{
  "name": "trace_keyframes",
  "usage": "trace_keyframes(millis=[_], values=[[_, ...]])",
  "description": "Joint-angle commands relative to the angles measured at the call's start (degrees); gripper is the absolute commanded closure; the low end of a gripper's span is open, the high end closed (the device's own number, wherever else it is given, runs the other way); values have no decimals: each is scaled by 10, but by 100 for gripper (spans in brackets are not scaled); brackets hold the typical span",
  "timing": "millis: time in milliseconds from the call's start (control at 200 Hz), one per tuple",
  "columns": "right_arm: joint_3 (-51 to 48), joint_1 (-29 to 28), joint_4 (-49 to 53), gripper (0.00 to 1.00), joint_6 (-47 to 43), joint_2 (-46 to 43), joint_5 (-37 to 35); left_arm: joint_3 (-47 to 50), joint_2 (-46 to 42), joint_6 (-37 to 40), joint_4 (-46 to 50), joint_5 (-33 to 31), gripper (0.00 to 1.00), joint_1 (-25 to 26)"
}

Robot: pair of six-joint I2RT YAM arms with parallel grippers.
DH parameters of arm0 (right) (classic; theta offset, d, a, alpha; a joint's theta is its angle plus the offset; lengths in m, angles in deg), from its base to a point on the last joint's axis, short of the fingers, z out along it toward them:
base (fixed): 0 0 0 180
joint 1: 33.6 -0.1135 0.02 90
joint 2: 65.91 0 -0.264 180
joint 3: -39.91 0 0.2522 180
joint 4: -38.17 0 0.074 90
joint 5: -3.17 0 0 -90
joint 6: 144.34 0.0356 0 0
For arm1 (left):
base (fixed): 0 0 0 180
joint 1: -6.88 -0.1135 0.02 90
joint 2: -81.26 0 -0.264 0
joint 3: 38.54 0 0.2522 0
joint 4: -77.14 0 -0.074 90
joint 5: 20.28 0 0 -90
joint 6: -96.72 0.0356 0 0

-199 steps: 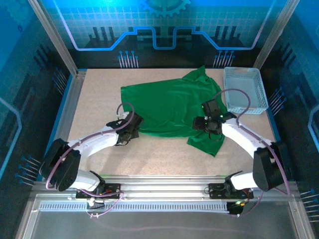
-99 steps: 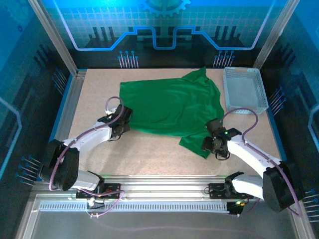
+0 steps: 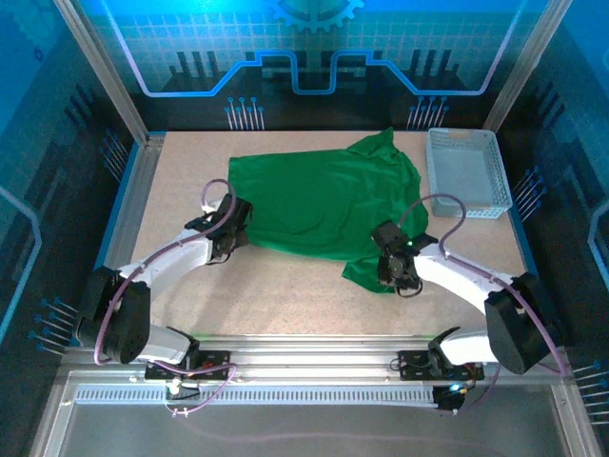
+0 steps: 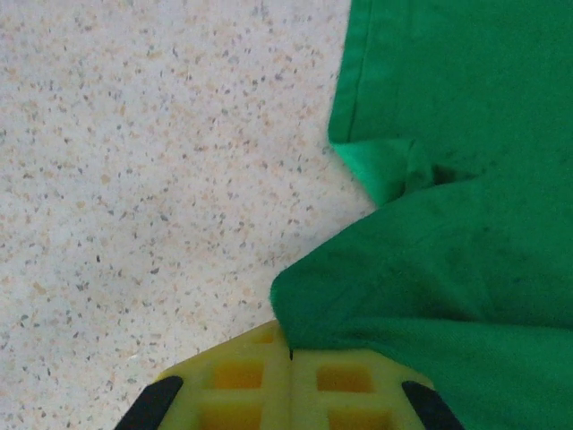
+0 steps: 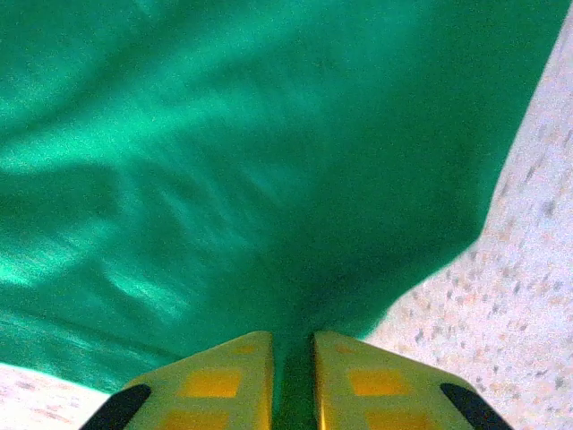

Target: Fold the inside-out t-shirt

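The inside-out t-shirt [image 3: 324, 200] is bright green and lies spread across the middle of the table, one sleeve reaching toward the back right. My left gripper [image 3: 231, 231] is at the shirt's near left corner, its yellow fingers [image 4: 235, 381] pressed together on the cloth edge [image 4: 376, 305]. My right gripper [image 3: 392, 271] sits at the shirt's near right flap, its yellow fingers [image 5: 224, 376] closing on a bunched fold of green cloth [image 5: 295, 367] that rises between them. The shirt [image 5: 251, 161] stretches away from the right jaws, slightly blurred.
A white mesh basket [image 3: 466, 171] stands at the back right, close to the shirt's sleeve. Bare speckled tabletop [image 3: 285, 295] runs along the near side between the two arms and at the left [image 4: 134, 161].
The right gripper moved from over the shirt out to the near right flap, then left onto it, and is closing on the cloth. The left gripper pulled its corner left and slightly back.
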Motion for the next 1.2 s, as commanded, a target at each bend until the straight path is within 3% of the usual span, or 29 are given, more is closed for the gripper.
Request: trace_keyframes(millis=[0, 285, 360, 510, 720, 935, 1196], values=[[77, 1, 29, 82, -48, 26, -70, -34, -7, 27, 1, -3, 100, -8], [286, 79, 10, 88, -142, 204, -34, -177, 134, 55, 28, 5, 100, -46], [306, 90, 19, 83, -149, 209, -26, -218, 181, 52, 47, 11, 100, -64], [221, 81, 11, 67, -137, 141, -21, -275, 261, 47, 70, 43, 100, -96], [43, 46, -23, 56, -96, 39, 60, -336, 341, 59, 92, 64, 100, -105], [-16, -40, -6, 57, -27, 6, 85, -355, 359, 63, 99, 54, 99, -109], [-44, -72, 32, 62, 9, -42, 61, -352, 357, 63, 97, 57, 99, -111]])
